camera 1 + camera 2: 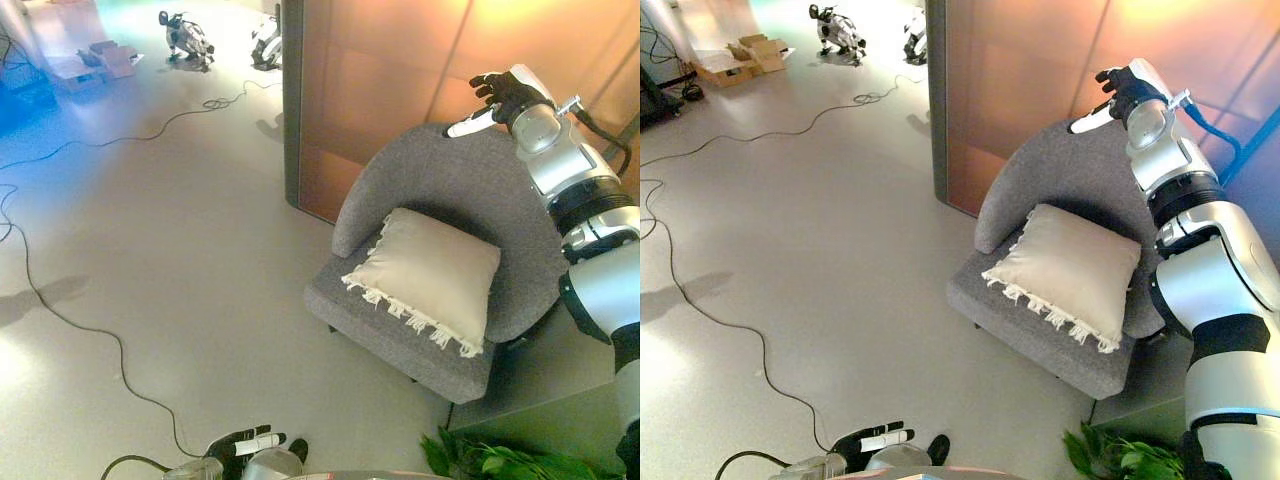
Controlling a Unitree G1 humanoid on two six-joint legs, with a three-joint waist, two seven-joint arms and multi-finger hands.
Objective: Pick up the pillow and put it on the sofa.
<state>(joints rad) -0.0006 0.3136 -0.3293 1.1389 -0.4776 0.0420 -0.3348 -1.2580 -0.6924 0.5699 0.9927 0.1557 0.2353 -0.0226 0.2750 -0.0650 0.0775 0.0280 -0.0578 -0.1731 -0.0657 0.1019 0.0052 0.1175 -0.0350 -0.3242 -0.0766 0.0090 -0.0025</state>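
A beige square pillow (425, 275) with a fringed edge lies on the seat of a grey rounded sofa chair (440, 170), leaning against its backrest. My right hand (497, 97) is raised above the top of the backrest, well clear of the pillow; its fingers are relaxed and open and hold nothing. My left hand (245, 442) hangs low at the bottom edge of the view, over the floor and far from the sofa, with its fingers straight and empty.
A brown wooden panel (380, 80) stands right behind the sofa. Black cables (60, 310) wind over the grey floor to the left. Two small legged robots (185, 38) and cardboard boxes (745, 55) are far back. A green plant (500, 462) grows at the lower right.
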